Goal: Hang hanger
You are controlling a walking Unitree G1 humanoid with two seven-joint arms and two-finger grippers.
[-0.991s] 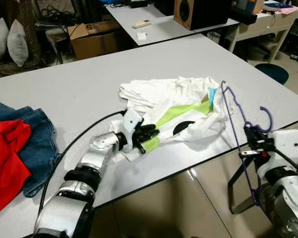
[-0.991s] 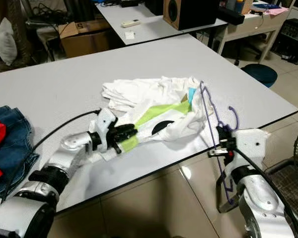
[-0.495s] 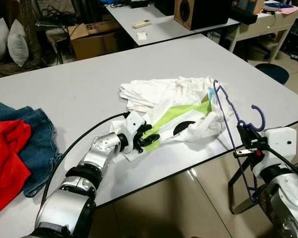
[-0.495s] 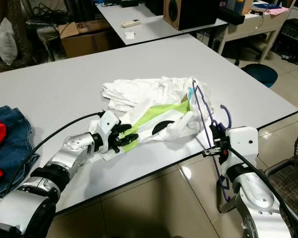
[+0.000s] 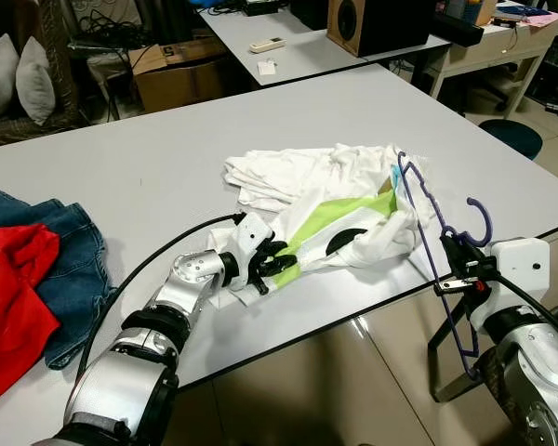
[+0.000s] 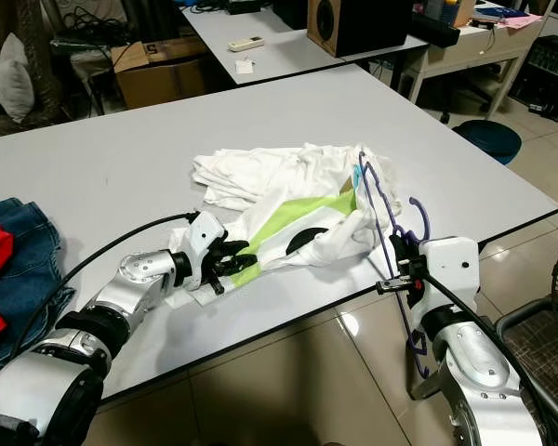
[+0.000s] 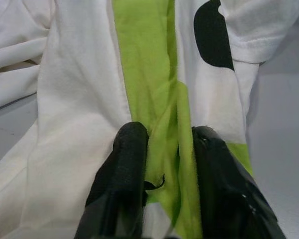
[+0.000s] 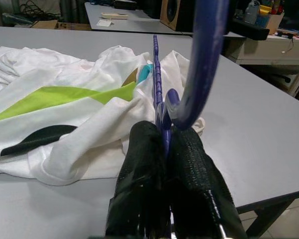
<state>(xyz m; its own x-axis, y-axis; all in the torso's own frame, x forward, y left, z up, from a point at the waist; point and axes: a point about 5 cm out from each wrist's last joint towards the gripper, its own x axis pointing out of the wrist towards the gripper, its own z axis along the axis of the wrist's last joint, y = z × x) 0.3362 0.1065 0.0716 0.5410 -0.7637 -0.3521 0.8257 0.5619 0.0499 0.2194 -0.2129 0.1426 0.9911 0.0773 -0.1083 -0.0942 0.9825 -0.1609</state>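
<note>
A white shirt (image 5: 335,200) with a lime green band and a black patch lies crumpled on the grey table (image 5: 149,163), a little toward 2 o'clock from the table's middle. The left gripper (image 5: 272,263) rests on the table at the 8 o'clock end of the shirt, and in the left wrist view its two black fingers (image 7: 123,184) are open on either side of the green band, so it is not grasping the shirt. The right gripper (image 5: 458,263) is at the table's near edge, at 4 o'clock from the shirt, and its fingers (image 8: 144,184) are clenched on the purple hanger (image 5: 426,218) near the neck. The hanger stands almost upright, its hook (image 5: 482,218) curls at the top beside the gripper, one long side leans over the shirt's 3 o'clock edge and the other end hangs below the table edge. At 9 o'clock on the table lie blue jeans (image 5: 70,255) with a red cloth (image 5: 14,307) on top, well apart from the shirt. At 12 o'clock stands a second table (image 5: 307,46) with a remote control (image 5: 265,44), and a cardboard box (image 5: 172,70) is beside it.
</note>
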